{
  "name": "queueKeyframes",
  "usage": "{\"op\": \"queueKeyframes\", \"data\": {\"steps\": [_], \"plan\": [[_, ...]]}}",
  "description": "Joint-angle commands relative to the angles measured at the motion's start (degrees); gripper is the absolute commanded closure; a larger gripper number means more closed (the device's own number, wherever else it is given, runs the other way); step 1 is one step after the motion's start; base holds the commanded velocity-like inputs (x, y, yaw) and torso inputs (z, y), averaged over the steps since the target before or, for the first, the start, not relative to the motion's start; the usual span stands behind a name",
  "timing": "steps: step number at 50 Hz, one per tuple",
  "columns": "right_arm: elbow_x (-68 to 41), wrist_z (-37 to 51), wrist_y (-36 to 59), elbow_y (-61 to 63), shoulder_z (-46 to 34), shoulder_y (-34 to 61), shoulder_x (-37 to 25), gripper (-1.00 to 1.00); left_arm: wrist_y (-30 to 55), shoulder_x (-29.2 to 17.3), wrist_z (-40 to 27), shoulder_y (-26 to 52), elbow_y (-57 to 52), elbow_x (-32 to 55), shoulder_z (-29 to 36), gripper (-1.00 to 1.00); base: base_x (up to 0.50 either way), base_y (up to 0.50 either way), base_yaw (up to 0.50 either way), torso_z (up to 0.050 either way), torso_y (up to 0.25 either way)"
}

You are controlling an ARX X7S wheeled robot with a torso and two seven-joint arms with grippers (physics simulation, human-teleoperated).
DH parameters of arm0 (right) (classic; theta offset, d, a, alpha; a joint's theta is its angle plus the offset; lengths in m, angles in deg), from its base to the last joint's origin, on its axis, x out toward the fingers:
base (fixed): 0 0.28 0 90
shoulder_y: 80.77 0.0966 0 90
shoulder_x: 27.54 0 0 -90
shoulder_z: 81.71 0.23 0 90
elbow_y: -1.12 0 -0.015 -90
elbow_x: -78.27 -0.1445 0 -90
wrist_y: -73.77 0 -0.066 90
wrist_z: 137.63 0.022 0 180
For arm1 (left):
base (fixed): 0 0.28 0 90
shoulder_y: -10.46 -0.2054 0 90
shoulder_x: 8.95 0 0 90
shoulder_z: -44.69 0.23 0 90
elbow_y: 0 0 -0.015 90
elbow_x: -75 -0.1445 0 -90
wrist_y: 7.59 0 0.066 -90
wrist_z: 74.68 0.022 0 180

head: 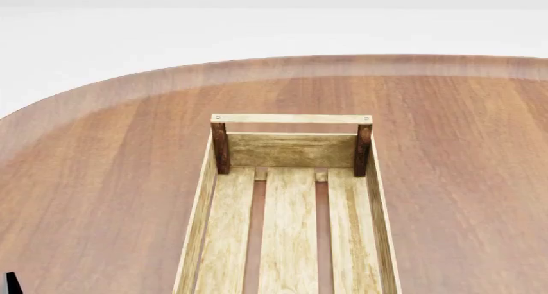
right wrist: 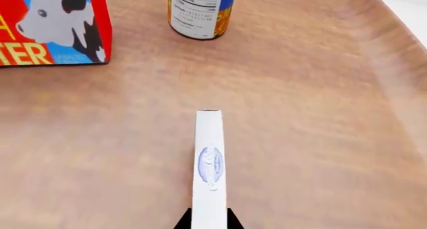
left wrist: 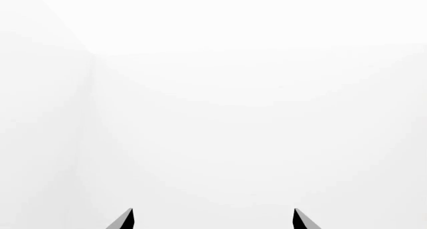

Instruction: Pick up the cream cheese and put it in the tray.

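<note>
— White cream cheese [right wrist: 209, 164] stands on edge between the right end effector's [right wrist: 208, 224] fingertips, which pinch it narrowly, it seems.
— Where's the tray [head: 291, 149]?
— Head view: centre of the tabletop [head: 102, 178], nothing in it yet. Butter box [right wrist: 50, 24] and can [right wrist: 200, 11] sit beyond the cheese.
— Advice?
— Lift straight up, clear both, then lower it between the slatted walls.
— Left end effector [left wrist: 213, 220]?
— Wide, holding nothing.

The red-orange butter box [right wrist: 50, 26] shows large yellow letters — "TER" is all that falls in view — beside a cow picture. The can [right wrist: 200, 11] carries a white fine-print panel, too small to read. The cream cheese [right wrist: 209, 164] bears a blue oval logo — illegible.
</note>
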Motion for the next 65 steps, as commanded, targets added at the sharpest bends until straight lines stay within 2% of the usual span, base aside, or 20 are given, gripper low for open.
{"op": "queueKeyframes", "data": {"steps": [1, 27, 42, 54, 65], "plan": [[-0.82, -0.98, 0.47, 2.03, -0.76, -0.60, 0.09, 1.00, 0.19, -0.20, -0.22, -0.11, -0.28, 0.16, -0.02, -1.00, 0.00, 0.00, 0.00, 0.000, 0.000], [-2.22, 0.55, 2.80, 23.46, -2.90, -8.55, -0.18, 1.00, -0.41, -0.70, -0.61, -0.25, -0.28, 0.56, 0.01, -1.00, 0.00, 0.00, 0.00, 0.000, 0.000], [-0.27, 1.22, 3.94, 36.59, -6.86, -12.10, -1.54, 1.00, -0.53, -1.08, -0.83, -0.42, -0.38, 1.11, -0.06, -1.00, 0.00, 0.00, 0.00, 0.000, 0.000], [0.70, 3.68, 9.14, 47.46, -10.45, -10.72, -4.46, 1.00, -0.38, -1.13, -0.81, -0.22, -0.19, 1.27, 0.29, -1.00, 0.00, 0.00, 0.00, 0.000, 0.001], [1.61, 4.62, 12.37, 50.92, -12.58, -7.45, -6.80, 1.00, -0.17, -1.26, -0.85, -0.12, -0.42, 1.39, 0.43, -1.00, 0.00, 0.00, 0.00, 0.000, 0.000]]}}
